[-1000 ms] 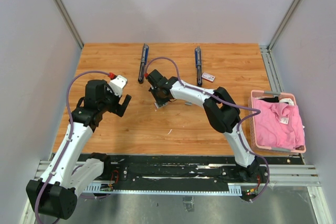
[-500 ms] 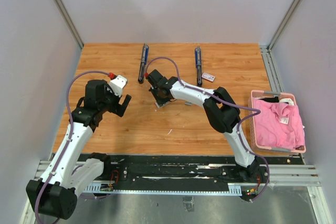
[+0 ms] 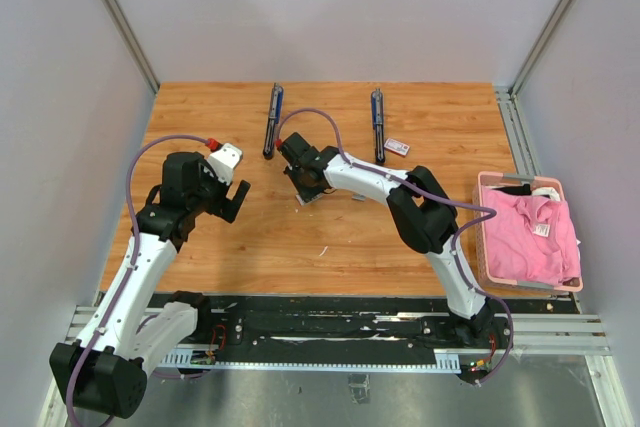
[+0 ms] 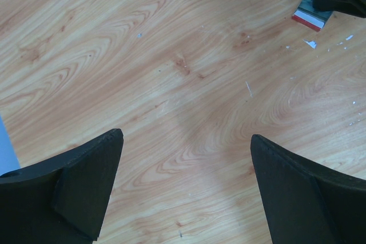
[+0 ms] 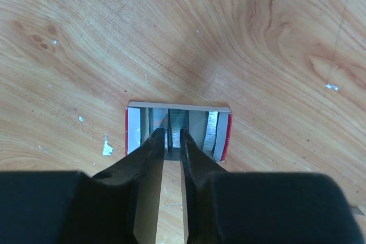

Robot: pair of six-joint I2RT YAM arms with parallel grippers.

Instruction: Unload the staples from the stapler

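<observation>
Two dark blue staplers (image 3: 271, 119) (image 3: 377, 124) lie lengthwise at the far side of the wooden table. My right gripper (image 3: 306, 192) points down into a small open white box with red sides (image 5: 132, 131). Silvery staples (image 5: 178, 118) lie in the box, and another strip (image 5: 211, 132) rests by its right wall. The right gripper (image 5: 174, 131) stands a narrow gap open, its tips on either side of the middle strip's near end. My left gripper (image 3: 234, 201) hovers left of the box, and in its wrist view the left gripper (image 4: 186, 135) is wide open over bare wood.
A small flat white box with red marking (image 3: 397, 147) lies beside the right stapler. A pink basket (image 3: 483, 237) with pink cloth stands at the right edge. White paper specks (image 4: 310, 43) dot the wood near the staple box (image 4: 309, 18).
The right gripper's jaws have parted a little over the box. Neither arm has visibly shifted.
</observation>
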